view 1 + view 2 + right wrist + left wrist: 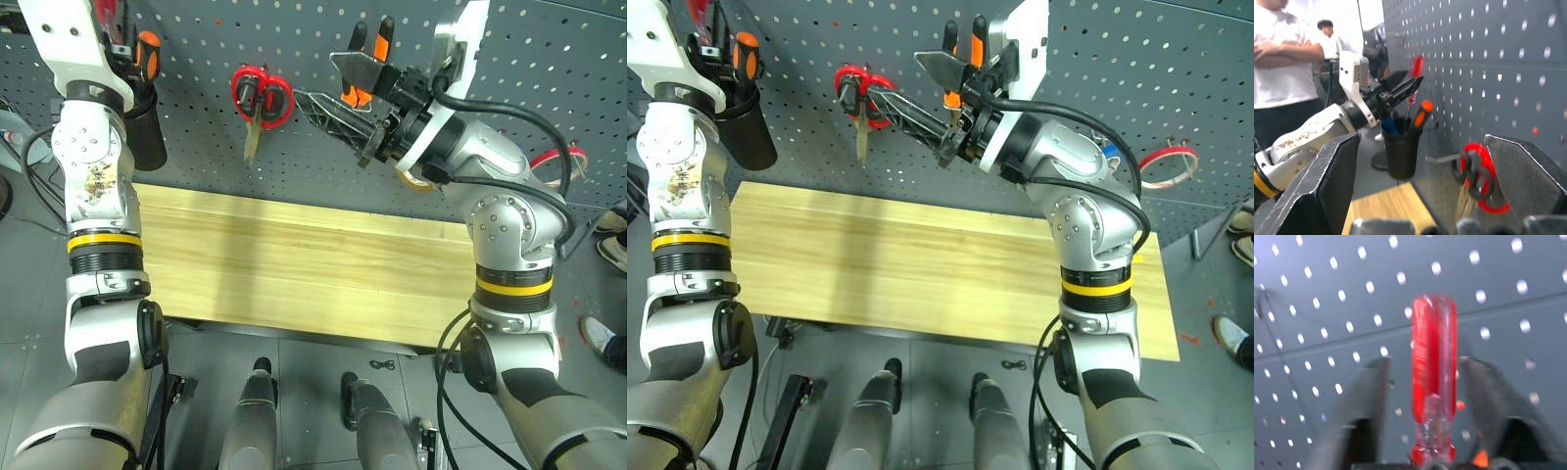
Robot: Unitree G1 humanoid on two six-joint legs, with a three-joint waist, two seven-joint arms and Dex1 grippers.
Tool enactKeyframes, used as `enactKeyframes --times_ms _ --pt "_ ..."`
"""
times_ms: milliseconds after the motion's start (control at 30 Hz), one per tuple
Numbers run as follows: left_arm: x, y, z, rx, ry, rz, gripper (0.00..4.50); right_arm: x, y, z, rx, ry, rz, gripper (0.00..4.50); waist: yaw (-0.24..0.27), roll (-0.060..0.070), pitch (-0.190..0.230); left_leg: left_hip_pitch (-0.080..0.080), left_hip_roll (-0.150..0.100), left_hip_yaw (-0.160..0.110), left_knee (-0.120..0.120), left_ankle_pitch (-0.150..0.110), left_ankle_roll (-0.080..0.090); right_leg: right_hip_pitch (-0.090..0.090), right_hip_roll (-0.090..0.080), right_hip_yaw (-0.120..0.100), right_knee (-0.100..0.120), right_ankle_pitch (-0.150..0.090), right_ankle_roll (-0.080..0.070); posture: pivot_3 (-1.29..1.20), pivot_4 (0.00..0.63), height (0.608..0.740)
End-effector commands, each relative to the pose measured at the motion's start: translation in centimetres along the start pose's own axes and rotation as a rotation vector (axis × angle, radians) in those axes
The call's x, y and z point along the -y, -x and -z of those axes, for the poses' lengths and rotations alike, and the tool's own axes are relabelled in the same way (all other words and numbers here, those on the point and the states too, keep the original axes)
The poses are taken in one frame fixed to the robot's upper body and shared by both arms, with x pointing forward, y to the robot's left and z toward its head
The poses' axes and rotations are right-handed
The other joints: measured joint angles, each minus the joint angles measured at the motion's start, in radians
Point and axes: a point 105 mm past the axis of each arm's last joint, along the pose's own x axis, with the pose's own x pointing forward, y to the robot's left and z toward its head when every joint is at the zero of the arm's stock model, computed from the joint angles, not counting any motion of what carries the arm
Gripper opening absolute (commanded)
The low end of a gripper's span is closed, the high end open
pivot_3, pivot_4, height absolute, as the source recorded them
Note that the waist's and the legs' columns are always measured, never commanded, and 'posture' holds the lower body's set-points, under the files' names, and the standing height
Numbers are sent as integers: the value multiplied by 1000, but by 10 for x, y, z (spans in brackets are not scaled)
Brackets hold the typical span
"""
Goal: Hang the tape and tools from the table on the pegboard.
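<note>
The slim red-handled screwdriver [1433,377] stands blurred between the left gripper's two black fingers [1367,406]; whether either finger touches it cannot be told, and its shaft is cut off at the picture's edge. Beyond the right gripper's fingers [1327,186], the red-handled scissors' [1478,177] blades are cut off.

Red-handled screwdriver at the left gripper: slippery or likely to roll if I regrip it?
Probably slippery: the screwdriver has a glossy, smooth red handle. It looks round, so it would likely roll on the table. It stands upright between the left gripper fingers, which look apart from it, so it may tip.
</note>
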Motion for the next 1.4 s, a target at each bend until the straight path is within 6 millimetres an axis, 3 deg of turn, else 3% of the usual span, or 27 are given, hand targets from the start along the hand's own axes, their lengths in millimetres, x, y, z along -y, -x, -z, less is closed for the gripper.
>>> enactKeyframes --times_ms 33,167,300,367,433,567,700,767,867,1000,1100,1233,1400 --pt "-10 -3 -26 91 15 -28 4477 -5 2 -10 21 44 -12 4500 0 0 0 0 0 0 0 0 0 0 0 0 0 0 0 161 260 740" --pt "-19 -2 -40 98 49 -44 4477 -2 10 -1 -16 64 0 4500 1 0 0 0 0 0 0 1 -2 0 0 0 1 0 0 168 252 740" --pt "-16 6 -57 77 129 73 4477 2 31 12 -83 89 21 4500 2 -1 -1 0 0 -1 0 2 -3 0 0 0 1 0 0 183 253 740" --pt "1 15 -63 32 228 224 4477 -2 44 22 -130 91 18 4500 2 -1 -1 0 0 -1 0 2 -3 0 0 -1 1 0 0 183 253 740" --pt "31 36 -58 -79 345 442 4477 -10 57 34 -189 88 10 4500 2 0 -2 0 0 -1 0 2 -3 1 0 -1 1 0 0 209 257 740" --pt "65 102 -12 -407 339 713 4477 -28 80 60 -279 44 16 4500 -6 0 -10 2 0 -1 1 2 -3 2 -1 0 1 0 0 210 257 740" --pt "95 188 29 -673 339 928 4477 -42 105 97 -417 23 72 4500 -20 0 -18 4 1 -1 1 2 -3 2 0 0 2 1 -1 190 254 740" --pt "103 212 42 -746 330 961 4477 -44 111 105 -431 11 100 4500 -21 0 -18 4 1 0 2 3 -2 2 0 0 2 0 -1 177 254 740" --pt "125 251 69 -843 295 1023 4477 -39 129 134 -537 -5 197 4500 -21 1 -24 4 1 0 2 6 2 2 0 0 1 -1 2 169 248 740" --pt "158 283 100 -928 333 1039 4477 -29 170 185 -740 5 360 4500 -15 2 -58 4 1 2 2 7 1 5 0 1 -3 0 5 159 237 740" --pt "174 296 112 -946 347 1059 4477 -30 196 209 -834 -11 437 4500 -15 3 -70 4 1 3 3 7 1 6 0 1 -4 0 6 156 231 740" --pt "187 304 125 -954 363 1079 4477 -31 219 226 -881 -38 524 4500 -23 6 -79 5 1 3 3 7 1 6 0 2 -3 0 6 153 224 740" --pt "193 312 135 -963 353 1127 4477 -29 232 233 -896 -43 589 4500 -29 8 -93 6 1 3 3 7 2 6 0 2 -1 0 6 151 210 740"
